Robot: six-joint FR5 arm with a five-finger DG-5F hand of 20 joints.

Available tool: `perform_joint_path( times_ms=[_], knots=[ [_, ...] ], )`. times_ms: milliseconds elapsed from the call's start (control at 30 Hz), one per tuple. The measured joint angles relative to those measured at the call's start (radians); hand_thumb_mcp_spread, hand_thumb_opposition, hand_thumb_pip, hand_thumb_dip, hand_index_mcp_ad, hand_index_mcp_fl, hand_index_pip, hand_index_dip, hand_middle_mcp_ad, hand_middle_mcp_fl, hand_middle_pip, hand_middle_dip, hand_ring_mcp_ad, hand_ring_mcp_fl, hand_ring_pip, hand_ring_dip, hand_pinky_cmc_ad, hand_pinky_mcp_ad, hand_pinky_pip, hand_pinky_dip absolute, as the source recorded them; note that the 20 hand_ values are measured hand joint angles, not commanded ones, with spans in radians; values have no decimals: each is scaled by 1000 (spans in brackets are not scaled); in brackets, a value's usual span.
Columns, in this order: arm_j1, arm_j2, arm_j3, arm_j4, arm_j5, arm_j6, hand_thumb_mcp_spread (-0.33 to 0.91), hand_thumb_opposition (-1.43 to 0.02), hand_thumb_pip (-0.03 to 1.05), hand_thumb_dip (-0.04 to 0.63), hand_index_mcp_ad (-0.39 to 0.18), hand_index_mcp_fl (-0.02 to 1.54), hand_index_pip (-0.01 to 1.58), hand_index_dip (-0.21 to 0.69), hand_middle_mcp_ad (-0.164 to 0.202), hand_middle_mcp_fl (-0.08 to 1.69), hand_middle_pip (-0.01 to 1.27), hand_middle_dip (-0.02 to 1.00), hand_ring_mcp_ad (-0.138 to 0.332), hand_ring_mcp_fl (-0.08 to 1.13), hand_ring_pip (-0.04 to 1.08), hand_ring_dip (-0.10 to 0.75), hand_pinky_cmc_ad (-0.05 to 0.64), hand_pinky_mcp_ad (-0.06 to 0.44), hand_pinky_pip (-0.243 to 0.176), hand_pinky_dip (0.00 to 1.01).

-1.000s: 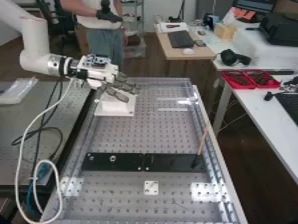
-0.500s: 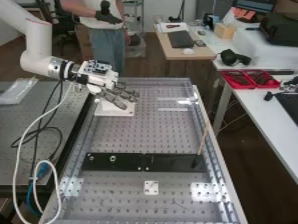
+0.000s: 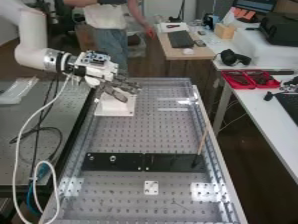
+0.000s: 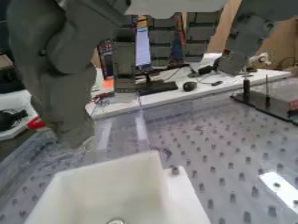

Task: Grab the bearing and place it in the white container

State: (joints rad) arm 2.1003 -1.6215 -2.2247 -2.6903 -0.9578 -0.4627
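One robot hand (image 3: 98, 75), L side, at the white container (image 3: 114, 108); fingers (image 4: 163, 37) straight & apart, nothing seen between them. Container sits upright on the perforated surface (image 3: 156, 135). Bearing (image 4: 116, 221): prob. the round metal pc on the container floor, can't confirm 100%. If so, release is done, retreat left: hold fingers spread, go straight up till tips are clear of container, then swing away L. No closing near container, may snag it. Nearer cam & straight in front of container, small ring (image 3: 112, 158) on black plate (image 3: 173, 162): verify it's not the target; if it is, pinch by outer edge, lift level, let go low inside container. Thin stick (image 3: 202, 142), plate's R end: stay wide, prob. tips easily.
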Motion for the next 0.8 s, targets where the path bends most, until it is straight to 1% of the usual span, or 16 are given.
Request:
perform_joint_path(
  times_ms=[67,133,200,233,300,333,400,433,500,533,567,633,700,800],
  knots=[
    [-23,24,17,-8,-21,-35,351,-789,565,267,-108,-9,901,236,51,2,127,204,131,0,94,82,380,281,-75,262],
    [-55,48,40,-18,-51,-65,333,-791,565,267,-108,-12,759,232,51,2,127,204,131,0,94,79,379,281,-75,276],
    [-92,68,68,-28,-86,-93,333,-775,565,265,-108,-12,660,232,49,3,127,202,131,0,94,79,380,278,-75,283],
    [-117,79,87,-36,-113,-107,332,-773,565,251,-108,-12,595,232,47,3,127,204,131,0,94,79,380,281,-75,291],
    [-164,89,129,-56,-167,-121,330,-771,565,250,-108,-9,468,232,51,5,127,204,131,0,94,79,380,281,-73,293],
    [-175,90,139,-61,-179,-121,333,-775,553,244,-108,-9,421,232,51,5,127,204,131,0,94,79,380,279,-79,293],
    [-225,89,190,-89,-238,-124,333,-757,518,239,-113,24,342,232,49,2,127,204,129,0,94,82,379,279,-87,290],
    [-236,88,202,-96,-251,-124,328,-759,517,239,-108,40,293,232,49,2,127,204,129,0,94,82,379,279,-87,290],
    [-284,79,258,-125,-303,-129,332,-744,515,241,-110,38,232,232,51,2,127,204,133,0,94,82,398,281,-91,290],
    [-294,77,271,-132,-314,-130,328,-742,513,229,-110,51,215,232,51,2,127,204,129,0,94,79,398,281,-91,290],
    [-317,68,301,-146,-338,-135,328,-742,511,223,-110,51,199,232,51,2,127,204,129,0,94,82,398,281,-91,291],
    [-348,54,341,-166,-368,-140,328,-742,504,225,-117,51,168,236,47,5,127,204,131,0,96,79,398,281,-91,293],
    [-388,32,393,-189,-405,-144,328,-742,504,222,-106,63,164,243,51,5,127,204,131,0,96,82,398,281,-91,293],
    [-427,8,439,-212,-436,-148,330,-745,504,222,-106,75,148,267,51,5,127,204,129,0,96,82,398,281,-91,297]
  ],
)
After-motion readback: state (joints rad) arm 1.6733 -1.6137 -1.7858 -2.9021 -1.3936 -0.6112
